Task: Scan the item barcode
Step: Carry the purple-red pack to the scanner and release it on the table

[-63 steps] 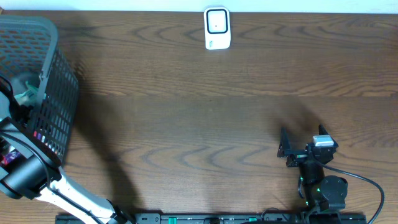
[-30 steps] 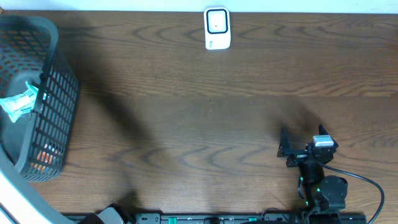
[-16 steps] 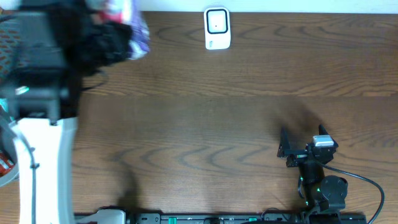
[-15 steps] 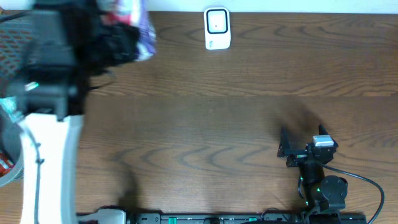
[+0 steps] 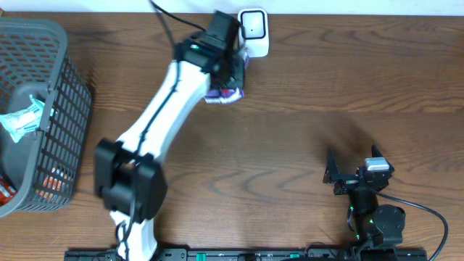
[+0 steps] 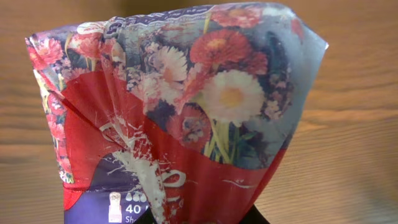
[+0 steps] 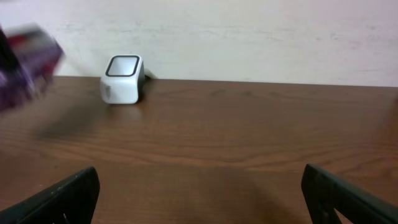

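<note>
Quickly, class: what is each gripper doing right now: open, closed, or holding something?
Left gripper: closed, holding the floral packet.
Right gripper: open, holding nothing.

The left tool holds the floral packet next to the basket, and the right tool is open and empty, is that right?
No. The left tool holds the floral packet next to the scanner, not the basket, as the overhead view shows. The right tool is open and empty.
</note>
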You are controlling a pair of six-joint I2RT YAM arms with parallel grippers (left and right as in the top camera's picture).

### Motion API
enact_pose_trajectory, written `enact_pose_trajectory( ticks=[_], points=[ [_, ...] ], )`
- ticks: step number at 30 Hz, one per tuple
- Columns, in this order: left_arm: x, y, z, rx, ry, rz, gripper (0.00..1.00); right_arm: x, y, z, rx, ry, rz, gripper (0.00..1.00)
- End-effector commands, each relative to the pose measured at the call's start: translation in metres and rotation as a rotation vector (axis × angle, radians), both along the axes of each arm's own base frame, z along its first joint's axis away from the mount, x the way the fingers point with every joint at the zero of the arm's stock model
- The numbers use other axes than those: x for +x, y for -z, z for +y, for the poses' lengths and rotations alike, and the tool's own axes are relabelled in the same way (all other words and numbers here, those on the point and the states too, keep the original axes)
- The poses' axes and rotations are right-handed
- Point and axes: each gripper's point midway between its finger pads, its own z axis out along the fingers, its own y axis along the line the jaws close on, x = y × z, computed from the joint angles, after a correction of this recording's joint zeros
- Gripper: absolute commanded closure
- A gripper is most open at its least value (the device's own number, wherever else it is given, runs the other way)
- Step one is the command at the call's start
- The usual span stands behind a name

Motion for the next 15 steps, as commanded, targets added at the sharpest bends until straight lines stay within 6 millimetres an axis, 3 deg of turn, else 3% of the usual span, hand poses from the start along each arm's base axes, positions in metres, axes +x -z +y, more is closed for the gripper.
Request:
enact_pose_trajectory(
  ticks=[1,2,4,6,10,13,15],
  points=[
    [-0.008,0.021,-0.014,-0.017,-0.007,0.065,0.57,0.000,0.000,-0.002,-0.011,0.009,0.000,0.01],
    [-0.010,0.025,-0.018,-0.023,0.002,0.077,0.39,0.000,0.000,-0.002,-0.011,0.009,0.000,0.01],
    [-0.012,0.026,-0.022,-0.038,0.012,0.089,0.20,0.000,0.000,-0.002,-0.011,0.009,0.000,0.01],
    [-0.011,0.013,-0.024,-0.071,0.018,0.077,0.12,0.000,0.000,-0.002,-0.011,0.009,0.000,0.01],
    [0.002,-0.047,-0.012,-0.143,-0.007,-0.040,0.11,0.000,0.000,-0.002,-0.011,0.009,0.000,0.01],
    [0.011,-0.115,0.020,-0.196,-0.056,-0.187,0.11,0.000,0.000,-0.002,-0.011,0.009,0.000,0.01],
    [0.012,-0.160,0.054,-0.203,-0.075,-0.307,0.11,0.000,0.000,-0.002,-0.011,0.009,0.000,0.01]
  ],
)
